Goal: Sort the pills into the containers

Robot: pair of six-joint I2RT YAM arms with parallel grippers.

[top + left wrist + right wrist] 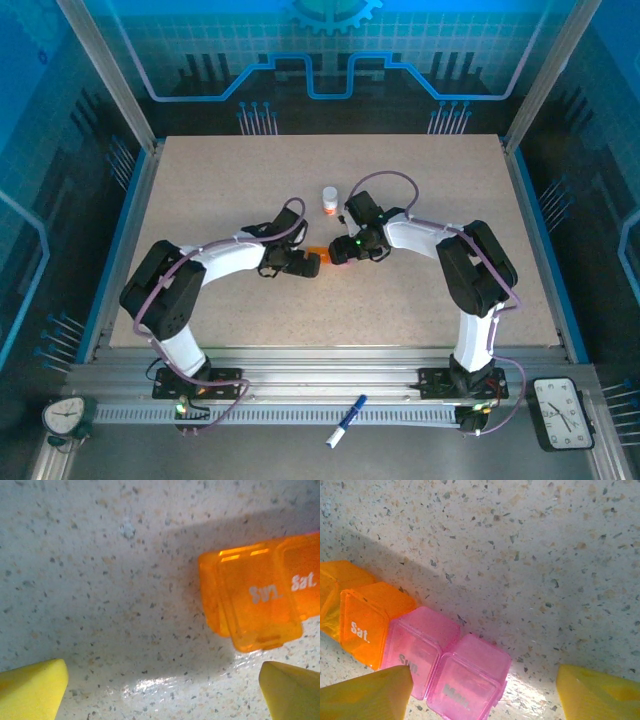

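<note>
The containers [318, 251] are a short strip of joined lidded cells lying mid-table between my two grippers. The left wrist view has its orange end [255, 600], marked "Sun." and "Sat.", up and to the right of the left gripper [162, 682]. That gripper is open over bare tabletop, with yellow fingertips [35, 687] wide apart. In the right wrist view the orange cells [367, 615] join pink cells [465, 672] marked "Sun." and "Mon.". The right gripper [485, 682] is open, with the "Mon." cell between its fingers, nearer the left one [370, 695]. The pills are out of view.
A small round white-capped bottle [329, 200] stands just behind the grippers. A blue-and-white pen [345, 420] lies on the front rail, with a clock at each front corner [65, 415] [565, 412]. The speckled table [220, 190] has blue side rails.
</note>
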